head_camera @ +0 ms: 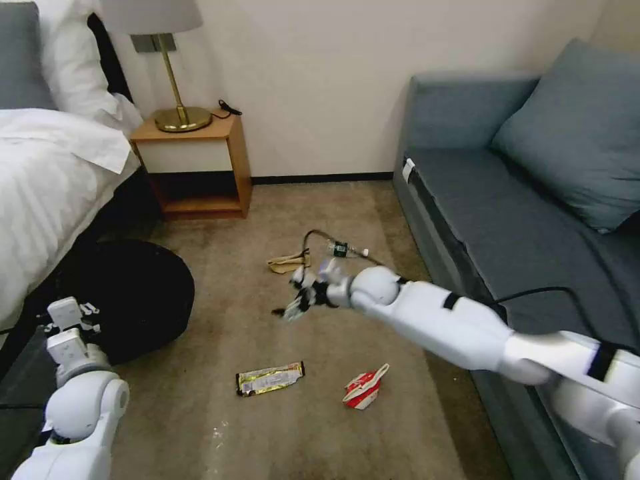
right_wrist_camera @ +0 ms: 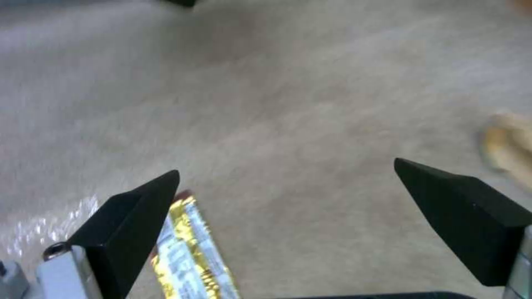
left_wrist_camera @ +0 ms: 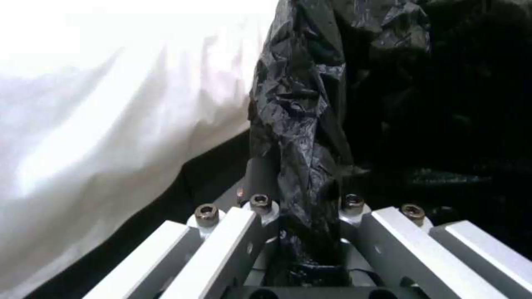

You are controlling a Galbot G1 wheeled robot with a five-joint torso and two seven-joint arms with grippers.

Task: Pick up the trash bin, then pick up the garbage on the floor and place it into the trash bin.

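Observation:
The trash bin (head_camera: 137, 293), lined with a crinkly black bag (left_wrist_camera: 299, 108), sits low at the left beside the bed. My left gripper (head_camera: 72, 321) is shut on its bagged rim, which runs between the fingers (left_wrist_camera: 222, 245). My right gripper (head_camera: 297, 303) hangs open over the floor (head_camera: 220, 413), its black fingertips (right_wrist_camera: 144, 203) wide apart with nothing between them. The garbage lies around it: a yellowish snack wrapper (head_camera: 270, 378) (right_wrist_camera: 188, 253) nearer me, a red-and-white carton (head_camera: 365, 387), tan crumpled paper (head_camera: 287, 263) (right_wrist_camera: 507, 145) and a small clear bottle (head_camera: 343, 250) farther off.
A white bed (head_camera: 47, 173) fills the left side. A wooden nightstand (head_camera: 197, 163) with a brass lamp (head_camera: 177, 80) stands against the back wall. A grey sofa (head_camera: 520, 200) runs along the right. A dark cable (head_camera: 320, 233) on my right arm loops above the carpet by the bottle.

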